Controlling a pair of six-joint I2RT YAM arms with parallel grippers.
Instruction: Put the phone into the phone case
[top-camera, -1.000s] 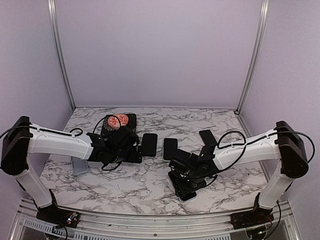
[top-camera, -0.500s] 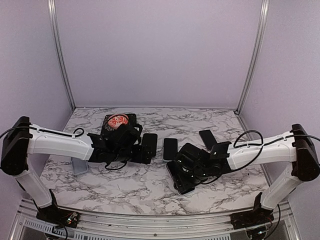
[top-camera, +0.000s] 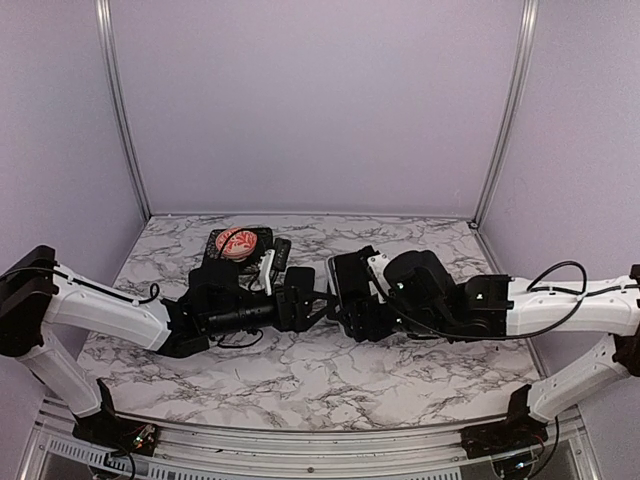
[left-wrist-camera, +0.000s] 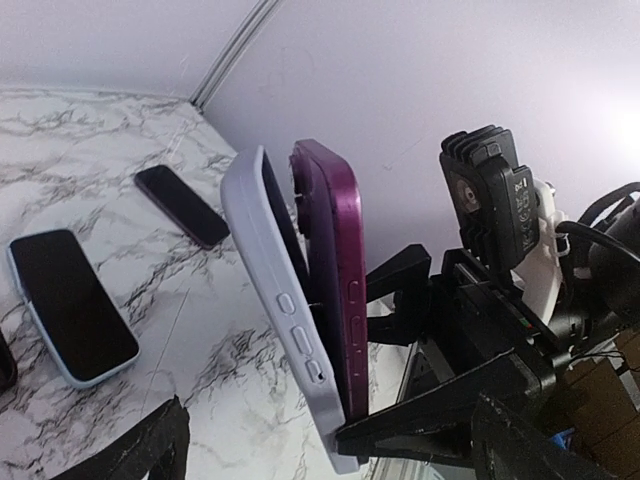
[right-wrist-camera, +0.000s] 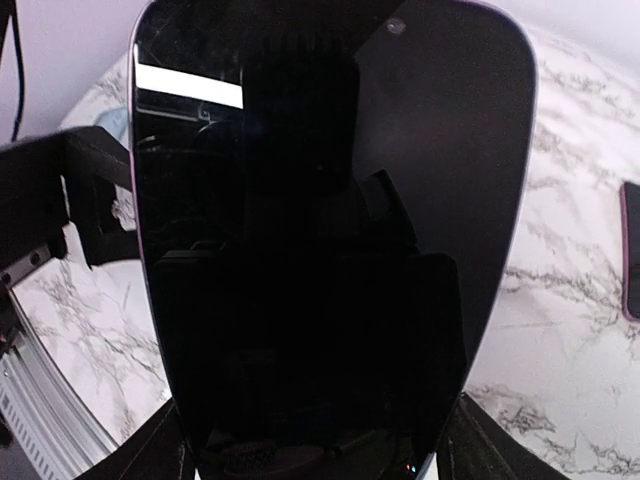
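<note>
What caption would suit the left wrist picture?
Right gripper holds a purple phone upright beside a lavender case.

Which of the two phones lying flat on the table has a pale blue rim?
The nearer phone, at the left edge of the left wrist view, has it. The farther phone, higher in that view, is dark all over.

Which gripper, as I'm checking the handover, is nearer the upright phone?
Right. The right gripper grips the upright phone by its sides near one end. The left gripper is open, facing it from the robot's left.
</note>
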